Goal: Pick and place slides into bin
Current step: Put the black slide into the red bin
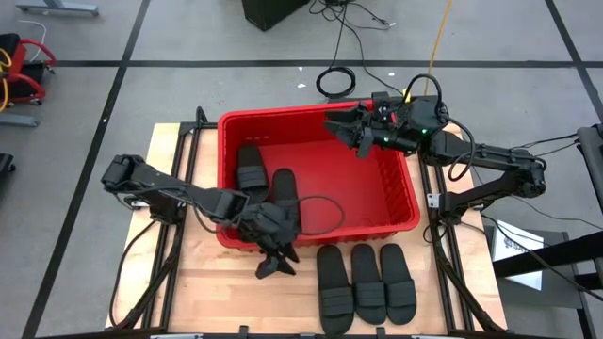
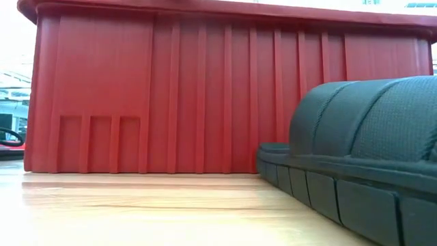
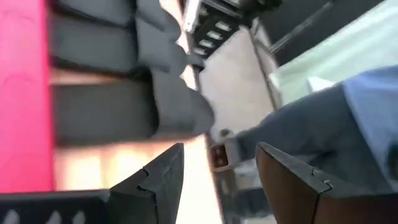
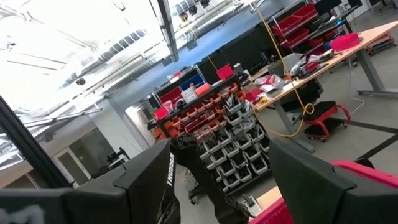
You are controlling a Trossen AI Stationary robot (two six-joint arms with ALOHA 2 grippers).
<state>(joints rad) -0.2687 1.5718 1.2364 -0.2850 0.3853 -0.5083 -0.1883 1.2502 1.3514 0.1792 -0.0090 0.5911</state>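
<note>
Seen from above, my left gripper [image 1: 274, 264] hangs just below the large red ribbed plastic bin [image 1: 396, 193] at centre frame, fingers spread and empty. Two black ribbed-strap slip-on slides [image 1: 252, 167] lie inside the bin, and three more [image 1: 367, 285] sit side by side at lower centre. They look light and rubbery, best pinched across the raised strap; my right gripper [image 1: 356, 141] hovers wide open, empty, over the bin's upper rim.

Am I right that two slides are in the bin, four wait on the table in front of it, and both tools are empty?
Not quite: only three slides wait on the table in the high view, side by side before the bin. Two slides in the bin is right, and both the left tool and right tool are open and empty.
</note>
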